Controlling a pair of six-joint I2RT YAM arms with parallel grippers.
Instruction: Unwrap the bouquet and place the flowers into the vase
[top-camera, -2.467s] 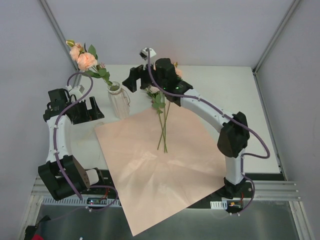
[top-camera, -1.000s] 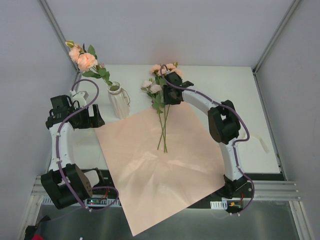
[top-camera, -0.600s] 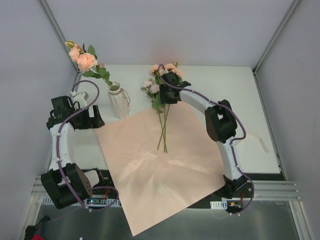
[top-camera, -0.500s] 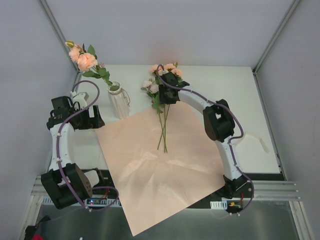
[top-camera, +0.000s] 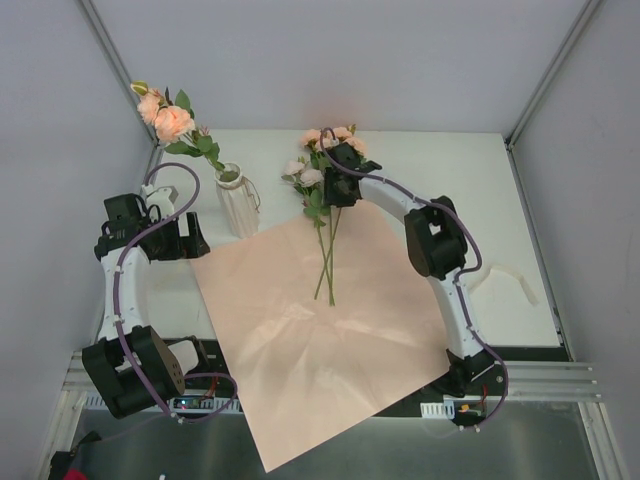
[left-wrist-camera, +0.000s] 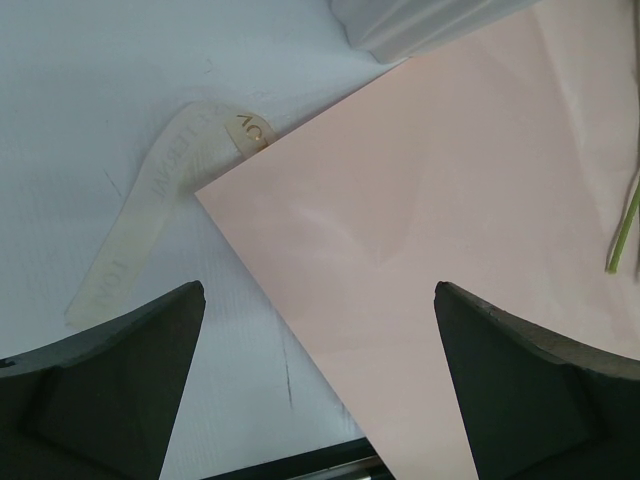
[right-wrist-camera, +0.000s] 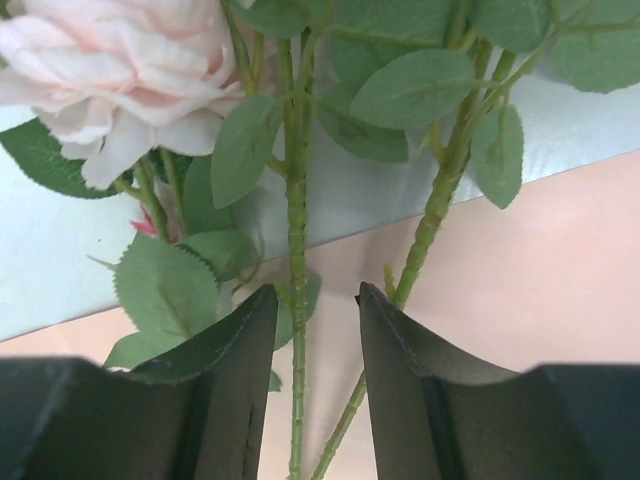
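Setting: white tabletop (top-camera: 480, 170) boxed in by plain grey walls, seen from above.
Wrapping: pink sheet (top-camera: 310, 350), matte and faintly creased, spread flat across the middle of the frame, near corner overhanging the table edge; the unwrapping looks done.
Tie: cream ribbon (left-wrist-camera: 150, 220) with gold lettering, a limp curved strip lying loose at the sheet's left corner.
Holder: white ribbed vase (top-camera: 237, 203), upper left, upright just off the sheet, already carrying one leafy stem of peach roses (top-camera: 165, 115).
Task's thing: the other flowers (top-camera: 308, 175) lie upper centre, soft pale blooms on the table, thin knobbly green stems trailing down onto the paper.
Right gripper (right-wrist-camera: 315, 295): lowered over them, jaws partway apart straddling one stem, no squeeze showing; likely singling out that stem.
Left gripper (left-wrist-camera: 318, 287): spread wide, holding nothing, hovering over the sheet's left corner, seemingly parked clear.
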